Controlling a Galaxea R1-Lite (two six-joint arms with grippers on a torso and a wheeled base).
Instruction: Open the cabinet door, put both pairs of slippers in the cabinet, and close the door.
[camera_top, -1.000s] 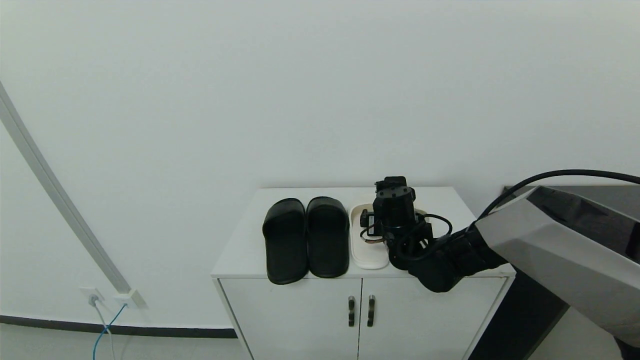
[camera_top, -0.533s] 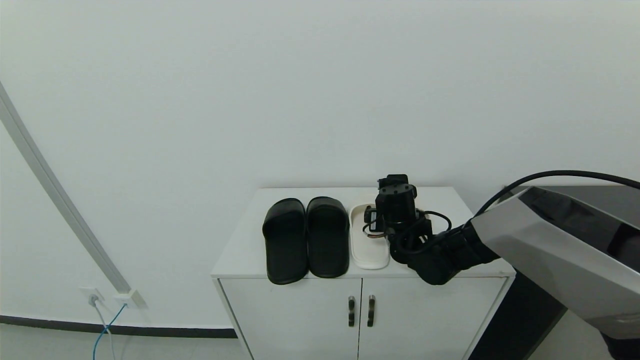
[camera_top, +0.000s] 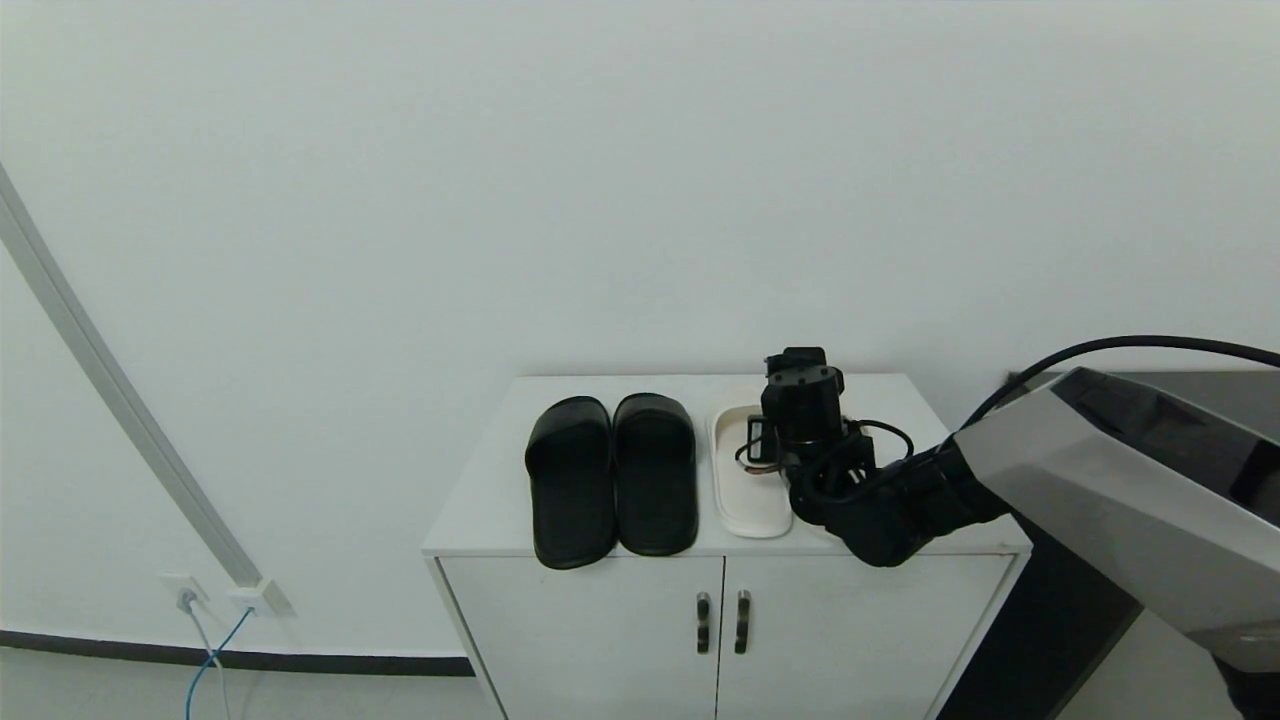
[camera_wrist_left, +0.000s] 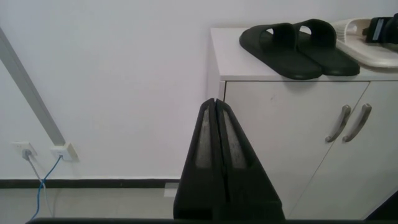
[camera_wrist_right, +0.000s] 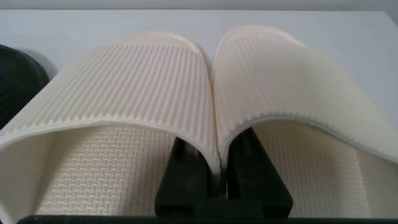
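Note:
A pair of black slippers (camera_top: 612, 480) lies side by side on top of the white cabinet (camera_top: 480, 505). To their right lies a pair of cream slippers (camera_top: 752, 500), partly hidden by my right arm. My right gripper (camera_wrist_right: 214, 171) has one finger under each cream strap and is shut on the two inner walls pressed together (camera_wrist_right: 211, 99). Both cabinet doors are closed, with two dark handles (camera_top: 722, 621) at the centre. My left gripper (camera_wrist_left: 215, 146) is shut and empty, low in front of the cabinet's left corner.
The wall stands right behind the cabinet. A slanted conduit (camera_top: 110, 390) runs down the wall to sockets and a blue cable (camera_top: 215, 625) at the lower left. A dark surface (camera_top: 1180, 385) lies to the right of the cabinet.
My right gripper has shifted a little to the right across the cabinet top, dragging the cream slippers with it. A gap has opened between them and the black pair.

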